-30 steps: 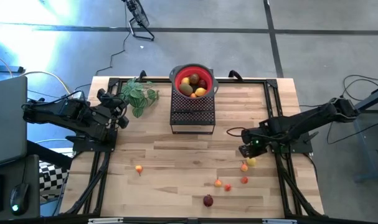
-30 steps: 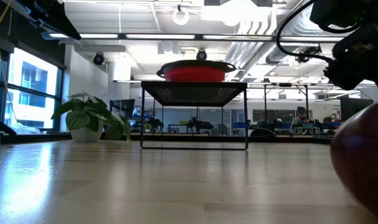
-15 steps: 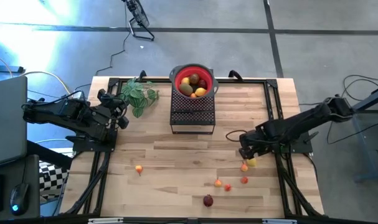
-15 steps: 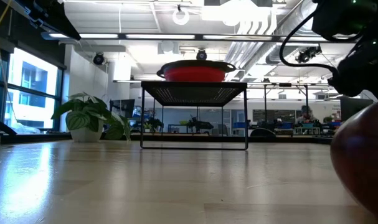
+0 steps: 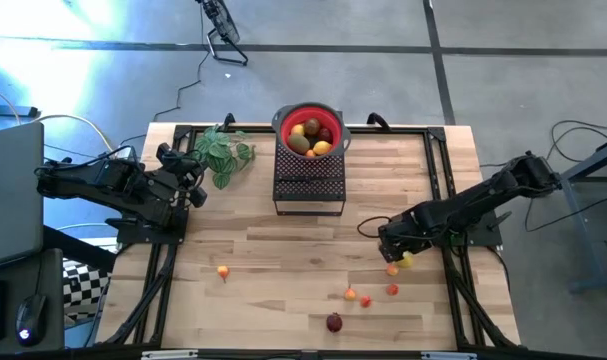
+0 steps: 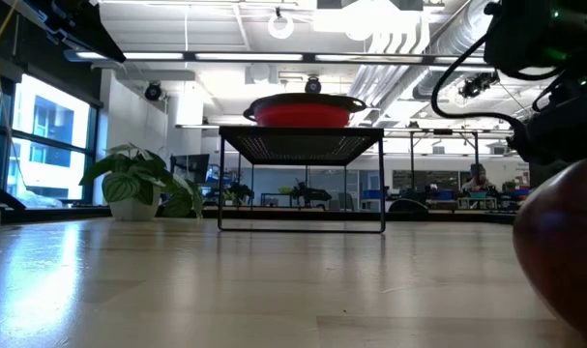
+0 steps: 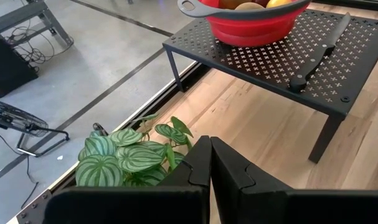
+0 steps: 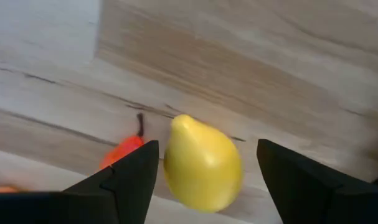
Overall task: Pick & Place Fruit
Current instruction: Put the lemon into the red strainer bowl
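With several fruits already in the red bowl (image 5: 310,128) on the rack (image 5: 308,186), the right gripper (image 5: 392,252) hung spread over a lemon (image 8: 203,164) near the table's (image 5: 263,260) right edge, six others ungathered; the left gripper (image 7: 210,163) waited, pressed together.

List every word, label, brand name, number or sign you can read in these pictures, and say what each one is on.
None can be read.
The red collapsible bowl, the black perforated metal stand, the black-handled knife and the yellow lemon carry no lettering.
In the low view, the far office background may hold signs, but they are too small to read.
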Motion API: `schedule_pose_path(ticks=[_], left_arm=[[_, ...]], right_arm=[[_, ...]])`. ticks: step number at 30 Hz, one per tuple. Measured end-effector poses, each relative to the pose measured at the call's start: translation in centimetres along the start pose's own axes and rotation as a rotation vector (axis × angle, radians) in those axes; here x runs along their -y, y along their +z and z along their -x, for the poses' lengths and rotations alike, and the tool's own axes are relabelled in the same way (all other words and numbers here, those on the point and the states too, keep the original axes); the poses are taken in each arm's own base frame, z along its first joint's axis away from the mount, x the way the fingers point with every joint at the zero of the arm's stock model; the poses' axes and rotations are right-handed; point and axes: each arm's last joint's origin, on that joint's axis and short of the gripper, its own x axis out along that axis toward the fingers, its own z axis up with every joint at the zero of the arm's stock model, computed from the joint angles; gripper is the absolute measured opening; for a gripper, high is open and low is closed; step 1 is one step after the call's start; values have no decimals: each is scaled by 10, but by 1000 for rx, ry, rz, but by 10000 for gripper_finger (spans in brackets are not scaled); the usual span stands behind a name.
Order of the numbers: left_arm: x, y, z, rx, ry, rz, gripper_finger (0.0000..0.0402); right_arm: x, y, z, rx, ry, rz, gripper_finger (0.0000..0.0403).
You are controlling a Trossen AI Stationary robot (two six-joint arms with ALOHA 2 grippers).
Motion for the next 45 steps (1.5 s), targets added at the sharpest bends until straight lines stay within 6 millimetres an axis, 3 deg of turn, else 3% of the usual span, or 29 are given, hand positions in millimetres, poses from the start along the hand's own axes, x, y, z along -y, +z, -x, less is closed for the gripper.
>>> schedule_pose_path(ticks=[24,33,45], left_arm=[[0,0,0,-1,-1,0,0],[0,0,0,-1,-1,-1,0],[0,0,0,-1,-1,-1,0]], right_arm=[[-2,-4,-11,8,-62,-15,257],[-2,-4,-11,2,-62,-46,216],[-2,-4,-11,3,-62,-47,212]])
